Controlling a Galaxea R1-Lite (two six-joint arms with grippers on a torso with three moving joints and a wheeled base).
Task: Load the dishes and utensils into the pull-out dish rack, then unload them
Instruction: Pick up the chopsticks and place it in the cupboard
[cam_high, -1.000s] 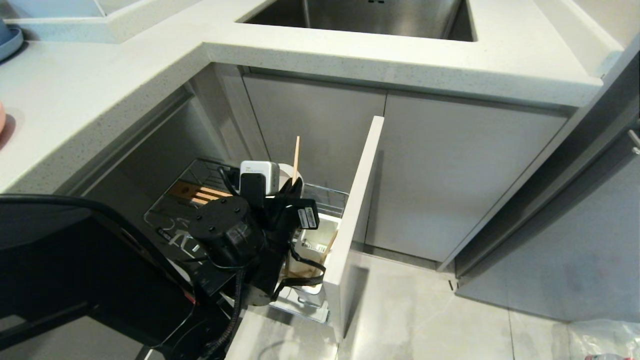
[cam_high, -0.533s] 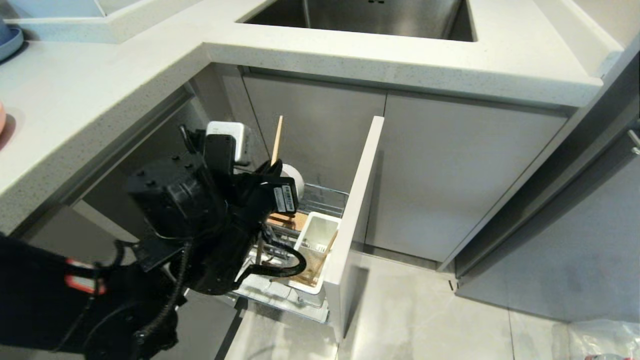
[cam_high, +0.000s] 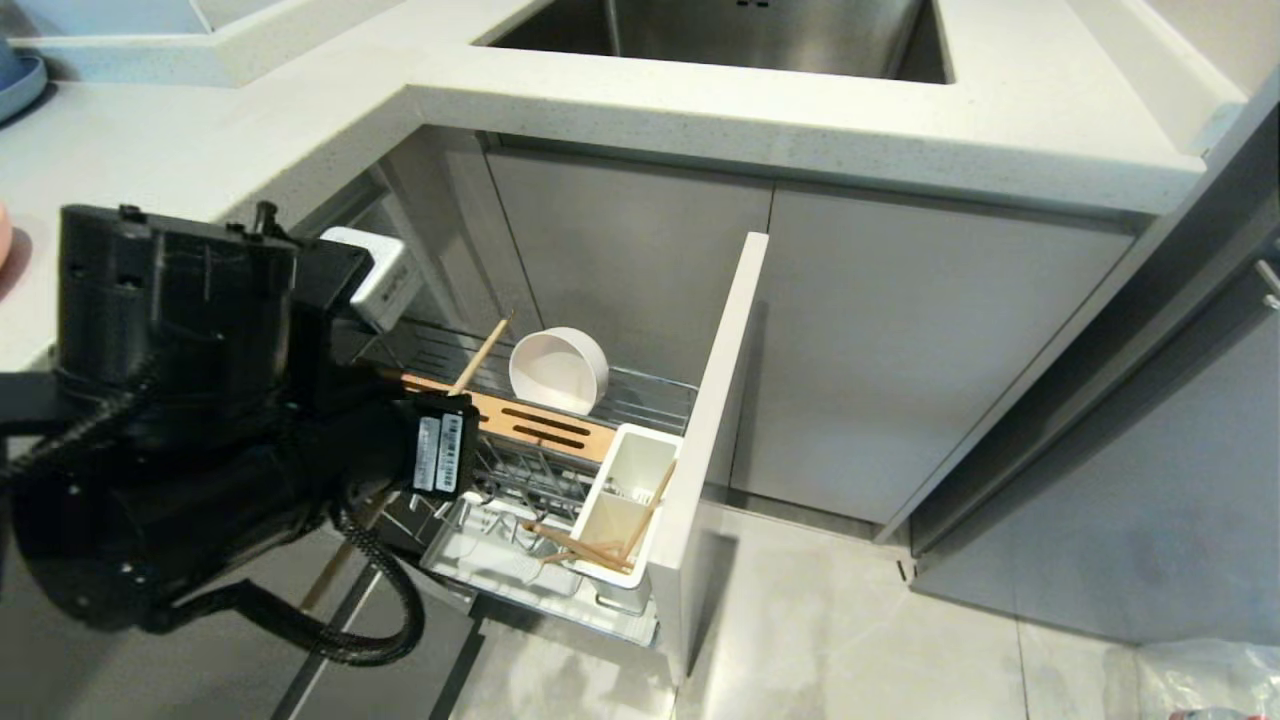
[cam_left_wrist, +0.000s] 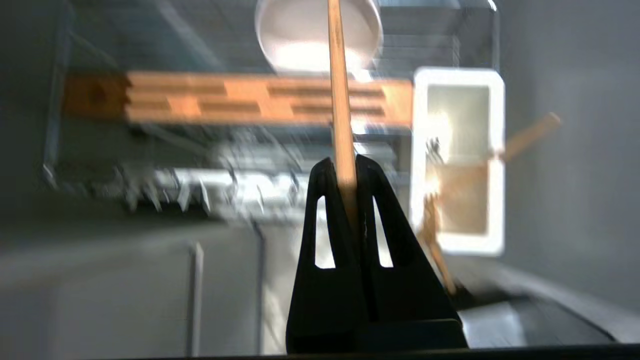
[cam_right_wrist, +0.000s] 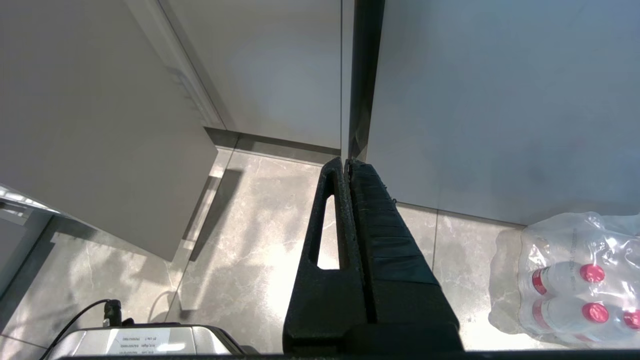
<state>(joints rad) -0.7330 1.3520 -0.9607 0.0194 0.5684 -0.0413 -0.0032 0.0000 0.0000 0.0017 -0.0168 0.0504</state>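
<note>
Left gripper (cam_left_wrist: 345, 172) clamped on one wooden chopstick (cam_left_wrist: 339, 85), withdrawn from the pull-out dish rack (cam_high: 640, 392).

Head view: the chopstick slants from 1 o'clock to 7 o'clock past the wrist; the cream-white bowl (cam_high: 558, 370) rests at the rack's 12 o'clock, and the utensil cup (cam_high: 628, 490) at 4 o'clock holds more sticks. One second earlier the gripper sat low over the cup; it now stands clear at 9 o'clock. Left wrist view: the grip is thin, so a fast swing could let the stick pivot or slip. Right wrist view: right gripper (cam_right_wrist: 348, 162) pressed closed, empty, parked over the floor.
</note>
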